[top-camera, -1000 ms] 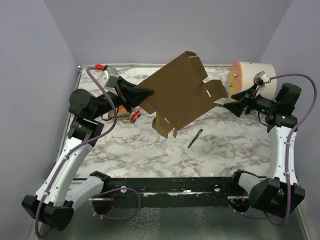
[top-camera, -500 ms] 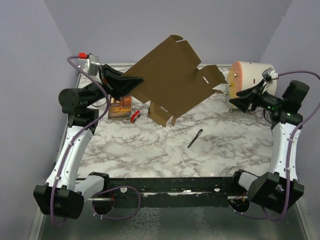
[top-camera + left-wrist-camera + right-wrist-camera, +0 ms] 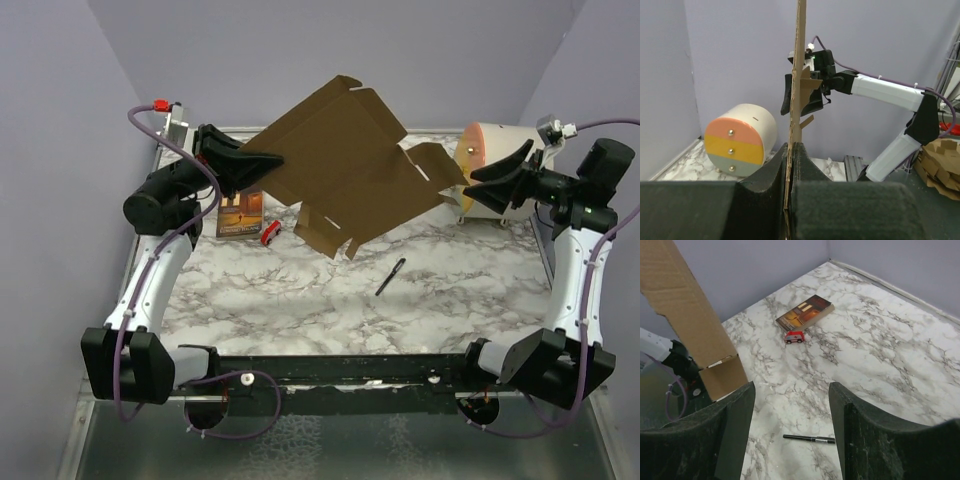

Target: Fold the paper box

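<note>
The box [image 3: 345, 165] is a near-flat sheet in mid-air; folding looks barely begun. Jaws of left gripper [image 3: 268, 160] clamp its edge; jaws of right gripper [image 3: 472, 188] stand apart, empty.

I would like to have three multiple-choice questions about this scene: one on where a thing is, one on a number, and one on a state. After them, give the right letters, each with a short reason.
1. Where is the red toy car?
A. next to the book
B. on top of the book
C. far from the book, at the near edge

2. How many colour bands are on the flat face of the cylinder?
A. two
B. three
C. five

3. How are the right fingers?
A. open, holding nothing
B. shut tight on nothing
C. shut on the toy car

Answers:
1 A: the car lies just off the book's edge.
2 B: there is a pink, a yellow and a pale grey band.
3 A: the gap between them is wide and bare. Only the left fingers pinch the cardboard sheet.
</note>
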`<state>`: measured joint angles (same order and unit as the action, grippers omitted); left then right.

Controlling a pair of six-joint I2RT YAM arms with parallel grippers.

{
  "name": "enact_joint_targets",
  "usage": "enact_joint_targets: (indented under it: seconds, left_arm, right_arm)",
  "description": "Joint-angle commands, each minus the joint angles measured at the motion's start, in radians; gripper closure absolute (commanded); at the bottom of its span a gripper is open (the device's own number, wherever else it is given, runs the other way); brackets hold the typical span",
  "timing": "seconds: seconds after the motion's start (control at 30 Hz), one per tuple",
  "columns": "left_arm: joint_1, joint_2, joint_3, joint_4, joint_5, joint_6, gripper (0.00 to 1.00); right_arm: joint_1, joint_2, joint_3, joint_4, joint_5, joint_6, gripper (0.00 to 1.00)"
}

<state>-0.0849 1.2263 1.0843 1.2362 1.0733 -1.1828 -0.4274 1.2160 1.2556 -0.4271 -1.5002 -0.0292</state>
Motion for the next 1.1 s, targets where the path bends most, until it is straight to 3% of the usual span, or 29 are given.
enact_joint_targets:
  seconds: [0.0,0.4,1.07]
  left_arm:
    - [0.009,0.024,0.000,0.234,0.017,-0.136,1.00]
    - [0.011,0.045,-0.020,0.283,0.007,-0.170,1.00]
    - [0.011,0.048,-0.016,0.317,-0.022,-0.198,1.00]
  right_arm:
    - [-0.004,-0.041,-0.013,0.009,-0.200,0.059,0.39]
    - [0.020,-0.083,-0.028,-0.072,-0.304,0.013,0.36]
    - [0.117,-0.150,-0.108,-0.106,-0.279,-0.045,0.37]
